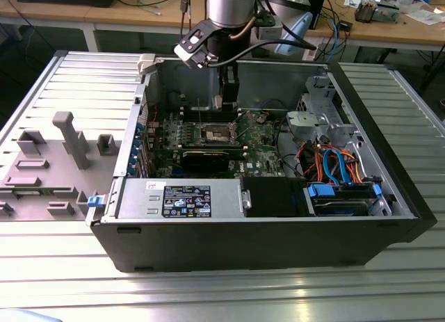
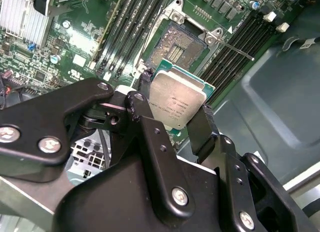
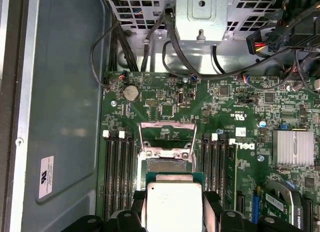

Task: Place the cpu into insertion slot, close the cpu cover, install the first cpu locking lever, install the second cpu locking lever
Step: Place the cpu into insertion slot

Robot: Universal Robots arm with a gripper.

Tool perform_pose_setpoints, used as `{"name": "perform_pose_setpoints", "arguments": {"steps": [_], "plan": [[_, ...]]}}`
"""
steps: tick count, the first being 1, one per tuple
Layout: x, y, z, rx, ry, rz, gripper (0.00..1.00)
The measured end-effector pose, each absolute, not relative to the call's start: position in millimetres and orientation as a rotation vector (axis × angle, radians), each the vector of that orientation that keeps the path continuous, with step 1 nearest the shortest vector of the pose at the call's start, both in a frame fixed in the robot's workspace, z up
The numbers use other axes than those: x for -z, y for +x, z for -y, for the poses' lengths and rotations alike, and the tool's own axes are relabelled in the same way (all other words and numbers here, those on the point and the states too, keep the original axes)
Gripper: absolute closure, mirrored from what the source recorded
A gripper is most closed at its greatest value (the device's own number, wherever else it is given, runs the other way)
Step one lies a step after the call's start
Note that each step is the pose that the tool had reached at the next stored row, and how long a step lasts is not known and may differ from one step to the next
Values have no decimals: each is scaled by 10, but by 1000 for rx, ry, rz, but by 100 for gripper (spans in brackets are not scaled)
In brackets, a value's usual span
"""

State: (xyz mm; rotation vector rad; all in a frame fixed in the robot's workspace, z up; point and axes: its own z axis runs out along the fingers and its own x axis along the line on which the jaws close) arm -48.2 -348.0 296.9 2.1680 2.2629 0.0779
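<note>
Hand (image 2: 173, 111) clamps the flat square silver-topped cpu (image 2: 176, 98).

The gripper (image 2: 174, 105) grips the cpu (image 2: 177, 99) by two opposite edges, its black fingers (image 2: 202, 129) pressed against the chip's sides. Just beyond the chip lies the insertion slot (image 2: 176, 50), open, its dark centre framed by a metal rim in the green circuit board (image 2: 80, 41). Long black memory slots (image 2: 125, 31) flank it on both sides, and a thin metal lever (image 2: 232, 48) juts out from one corner.
</note>
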Motion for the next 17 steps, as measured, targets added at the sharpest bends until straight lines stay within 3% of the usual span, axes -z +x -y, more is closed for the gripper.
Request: {"name": "perform_pose_setpoints", "arguments": {"steps": [4,17], "plan": [[-2956,-482,3479,-110,2181,-2275,46],[-2822,-496,3477,-111,2181,-2276,46]]}}
